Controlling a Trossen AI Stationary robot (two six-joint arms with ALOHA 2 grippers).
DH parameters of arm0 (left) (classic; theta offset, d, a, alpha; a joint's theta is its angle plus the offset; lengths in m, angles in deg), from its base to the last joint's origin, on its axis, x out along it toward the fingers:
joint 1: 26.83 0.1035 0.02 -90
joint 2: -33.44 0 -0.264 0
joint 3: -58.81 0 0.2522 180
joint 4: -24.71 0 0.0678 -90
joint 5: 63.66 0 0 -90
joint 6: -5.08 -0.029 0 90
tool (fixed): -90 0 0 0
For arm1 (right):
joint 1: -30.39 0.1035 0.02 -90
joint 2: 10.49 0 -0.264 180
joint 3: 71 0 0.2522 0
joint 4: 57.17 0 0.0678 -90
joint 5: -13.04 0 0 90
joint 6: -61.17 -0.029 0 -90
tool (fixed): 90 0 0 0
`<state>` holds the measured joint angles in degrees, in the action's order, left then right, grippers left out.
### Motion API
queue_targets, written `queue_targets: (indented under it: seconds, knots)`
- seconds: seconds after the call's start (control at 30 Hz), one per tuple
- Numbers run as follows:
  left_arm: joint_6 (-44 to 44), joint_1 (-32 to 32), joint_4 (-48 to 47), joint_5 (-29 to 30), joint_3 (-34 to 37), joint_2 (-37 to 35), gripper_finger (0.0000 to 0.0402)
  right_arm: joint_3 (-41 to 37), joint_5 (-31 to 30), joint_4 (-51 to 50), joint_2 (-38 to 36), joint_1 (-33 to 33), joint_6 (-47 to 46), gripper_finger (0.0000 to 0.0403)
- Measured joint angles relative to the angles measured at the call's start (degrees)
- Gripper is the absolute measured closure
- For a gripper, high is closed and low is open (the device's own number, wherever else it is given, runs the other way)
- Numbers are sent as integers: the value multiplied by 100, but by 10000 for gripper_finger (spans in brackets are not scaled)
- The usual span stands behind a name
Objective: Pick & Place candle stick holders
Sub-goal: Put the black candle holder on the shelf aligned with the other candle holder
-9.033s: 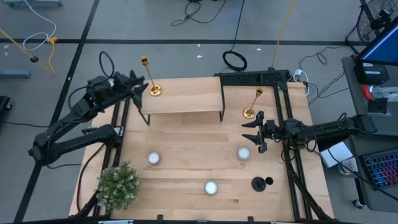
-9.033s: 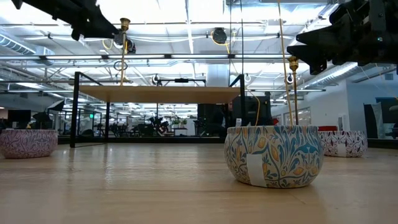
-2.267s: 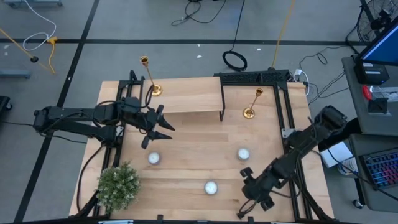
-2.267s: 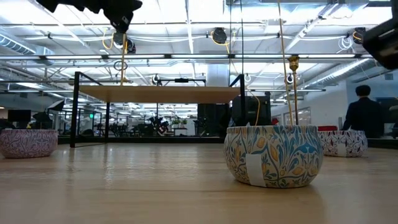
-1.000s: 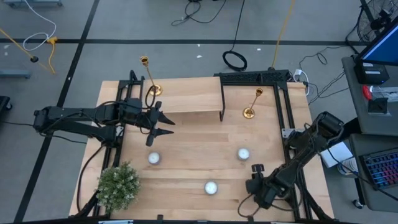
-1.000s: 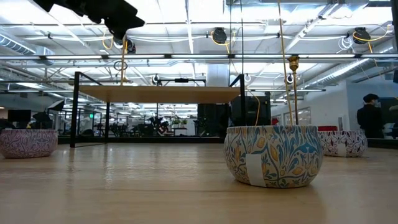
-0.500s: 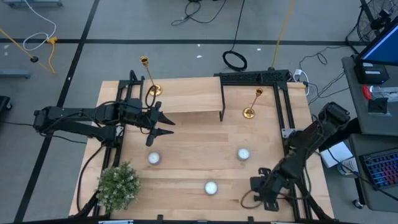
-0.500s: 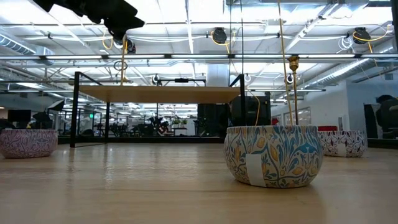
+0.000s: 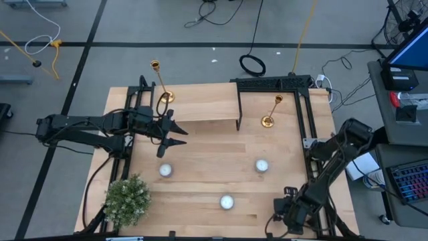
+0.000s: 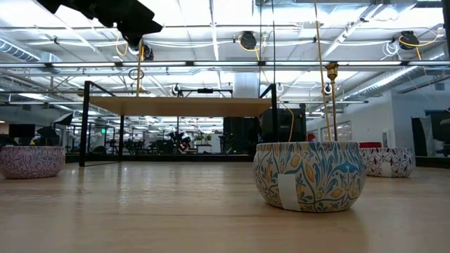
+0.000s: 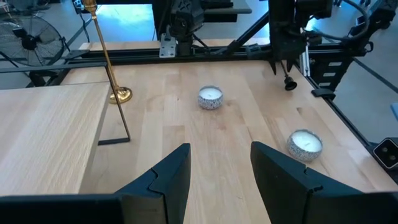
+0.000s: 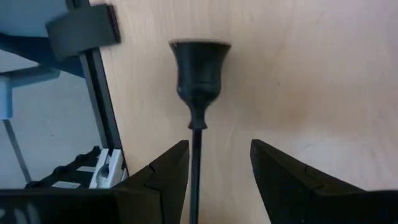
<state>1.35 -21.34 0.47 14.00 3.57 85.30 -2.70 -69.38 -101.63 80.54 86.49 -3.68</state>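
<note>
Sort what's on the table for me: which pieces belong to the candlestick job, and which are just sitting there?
Job in hand:
- gold candlestick on the raised shelf
- second gold candlestick on the table, right of the shelf
- black candlestick, between the right gripper's open jaws

Just lying about:
- three tealight candles
- green plant

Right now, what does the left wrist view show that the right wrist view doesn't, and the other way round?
Only the left wrist view: a tall shiny gold candlestick standing beside the raised wooden shelf, and two small round white tealight candles in patterned tins. Only the right wrist view: a close look at the shorter black candlestick, its stem running between the right gripper jaws, cup end pointing away. Both: that black candlestick and the light wooden tabletop.
</note>
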Motion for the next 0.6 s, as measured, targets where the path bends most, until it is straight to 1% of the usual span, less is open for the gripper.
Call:
queue_targets:
  seconds: [0.1,0.3,0.5,0.6]
  knots:
    - [-4,0,-2,1,0,0,227,0,24,104,155,42,-46,234]
    - [-8,0,-4,2,0,0,227,13,13,908,579,66,-10,234]
    - [-12,0,-2,4,0,0,227,32,16,766,721,65,104,237]
    - [-4,0,-4,4,0,0,227,24,4,739,691,63,111,258]
